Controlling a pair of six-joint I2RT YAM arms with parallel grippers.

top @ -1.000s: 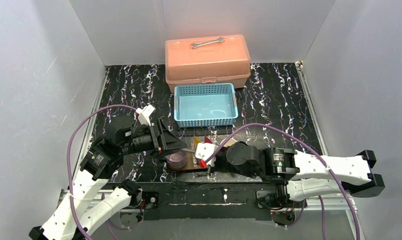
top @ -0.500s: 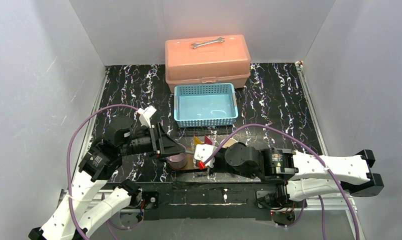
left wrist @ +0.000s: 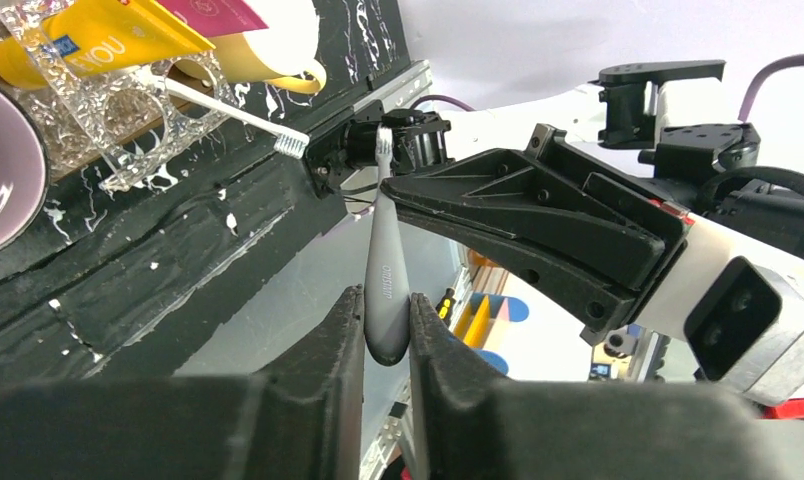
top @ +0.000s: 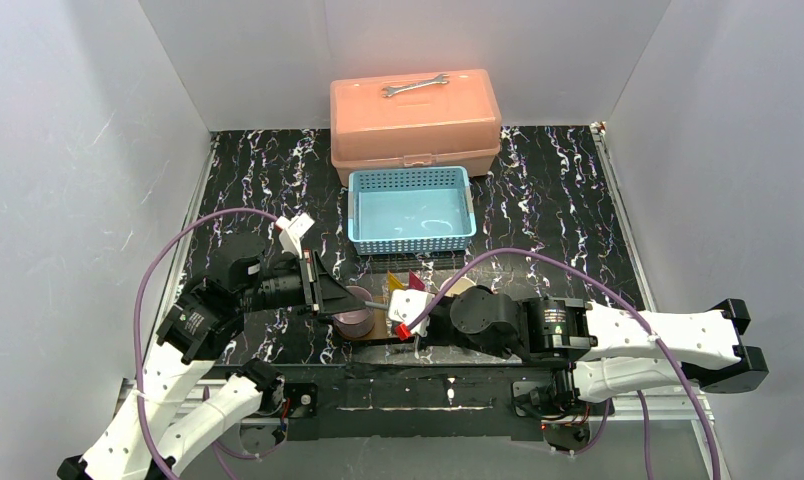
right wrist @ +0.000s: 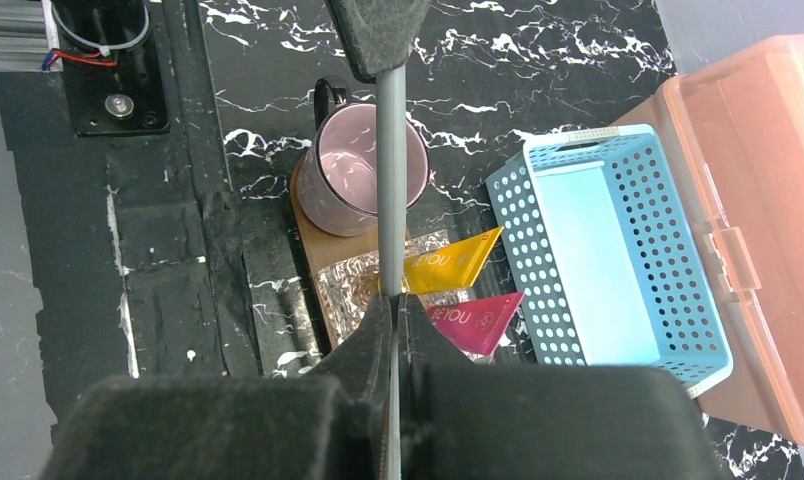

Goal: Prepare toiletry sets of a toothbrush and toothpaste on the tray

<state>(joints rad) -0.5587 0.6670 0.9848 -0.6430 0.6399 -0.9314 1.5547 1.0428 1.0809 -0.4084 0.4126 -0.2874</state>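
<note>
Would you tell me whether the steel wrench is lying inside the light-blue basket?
No, the wrench lies on top of the orange box, behind the basket.

grey toothbrush (left wrist: 383, 250) handle pinched by left hand (left wrist: 386, 310), head gripped by right hand (left wrist: 380, 158), yellow toothpaste (left wrist: 88, 35) beyond

White dotted shells cover both arms (top: 658, 335), with black joints. A purple cable (top: 139, 320) loops along each.
</note>
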